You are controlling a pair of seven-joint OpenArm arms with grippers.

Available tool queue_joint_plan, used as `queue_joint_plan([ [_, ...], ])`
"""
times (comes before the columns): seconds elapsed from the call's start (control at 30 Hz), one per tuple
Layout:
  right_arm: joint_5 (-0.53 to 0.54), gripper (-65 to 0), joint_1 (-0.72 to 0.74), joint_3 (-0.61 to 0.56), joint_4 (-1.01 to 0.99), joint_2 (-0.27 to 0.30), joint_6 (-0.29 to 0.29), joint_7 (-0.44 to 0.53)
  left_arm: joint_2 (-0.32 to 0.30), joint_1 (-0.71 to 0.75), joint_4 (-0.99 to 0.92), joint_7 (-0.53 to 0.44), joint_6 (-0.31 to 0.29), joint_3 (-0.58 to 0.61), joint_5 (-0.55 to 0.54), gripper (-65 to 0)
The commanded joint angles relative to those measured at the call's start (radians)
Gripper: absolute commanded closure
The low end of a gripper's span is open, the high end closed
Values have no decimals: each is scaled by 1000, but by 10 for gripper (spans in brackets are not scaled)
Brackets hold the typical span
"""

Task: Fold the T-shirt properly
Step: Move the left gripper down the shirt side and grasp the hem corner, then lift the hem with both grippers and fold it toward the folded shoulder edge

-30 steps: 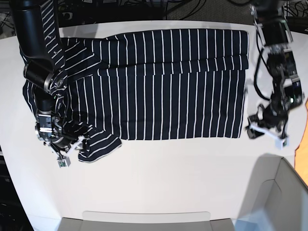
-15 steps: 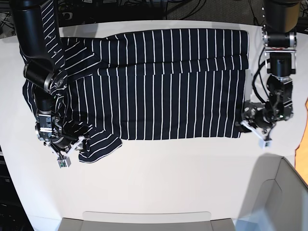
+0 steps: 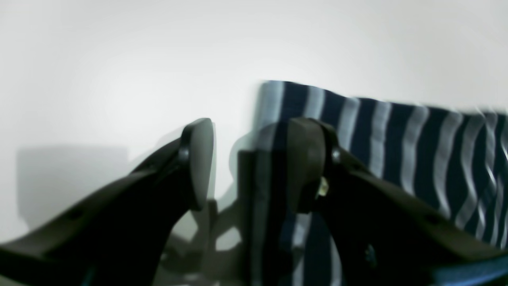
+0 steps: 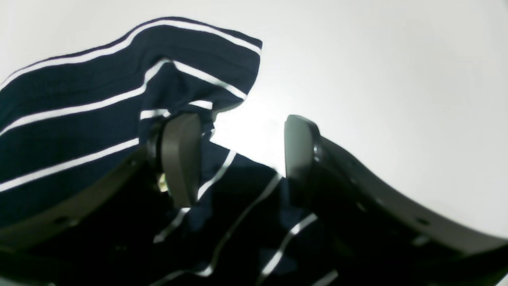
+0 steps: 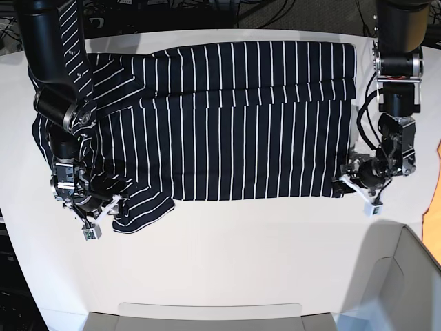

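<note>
Base view: the T-shirt lies spread on the white table, stripes running front to back, hem edge on the view's right, a sleeve bunched at the lower left corner; the upper portion appears already doubled over.

Left gripper sits at the lower hem corner; in the left wrist view its jaws stand parted, one pad over the striped cloth and one over bare table, nothing clamped yet. Right gripper sits at the bunched sleeve; its jaws also stand apart, straddling a fold of cloth without pinching it.

Handling: treat the fabric as light, limp and non-fragile; it will likely drape and wrinkle rather than hold shape, and a single layer may slip out of a shallow pinch. Take hold at the corners, hem corner and sleeve edge; seat the pads well past the edge before you close, and lift both ends evenly to avoid dragging the body.
</note>
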Motion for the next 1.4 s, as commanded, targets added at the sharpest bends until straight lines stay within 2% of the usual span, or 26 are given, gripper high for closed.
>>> queue_joint_plan([
  [0.0, -23, -332, 7, -2, -4, -5, 7, -64, -6, -17, -15, 22, 1, 19, 7, -274],
  [0.1, -23, -330, 7, -4, -4, -18, 7, -64, -6, -17, -47, 19, -5, 59, 7, -256],
  [0.17, -25, -299, 8, -4, -4, -19, 9, -64, -6, -8, -49, 19, -5, 78, 5, -225],
  [0.27, -26, -179, 11, -31, -4, -22, 10, -64, -6, -5, -51, 26, -5, 85, 1, -138],
  [0.37, -25, -24, 13, -65, -3, -25, 7, -64, 13, 15, -49, 29, 3, 79, 1, 0],
  [0.4, -25, 0, 13, -68, -3, -27, 7, -64, 15, 15, -52, 29, 3, 79, 1, 0],
  [0.63, -23, 0, 53, -65, -3, -24, 7, -64, 18, 17, -41, 30, 3, 78, -1, 0],
  [0.7, -20, 0, 65, -65, -3, -22, 7, -64, 18, 20, 11, 38, 4, 47, -1, 0],
  [0.8, -20, 0, 80, -65, -3, 4, 7, -64, 17, 47, 111, 119, 4, -63, 1, 0],
  [0.9, -19, 0, 91, -64, 0, 7, 7, -64, 17, 106, 272, 200, 6, -182, 7, 0],
  [1.0, -17, 0, 89, -64, 39, 14, 7, -69, 18, 138, 387, 257, 6, -220, 7, 0],
  [1.13, -16, 0, 85, -64, 128, 4, 15, -163, 17, 162, 436, 279, 6, -229, 7, 0],
  [1.23, 33, 0, 48, -67, 248, -19, 20, -216, 13, 162, 433, 279, 6, -231, 7, 0],
  [1.3, 55, 0, 14, -73, 349, -33, 72, -261, 13, 162, 436, 285, 6, -231, 7, 0],
  [1.37, 61, 0, -20, -70, 485, -58, 164, -339, 13, 164, 436, 286, 6, -231, 7, 0],
])
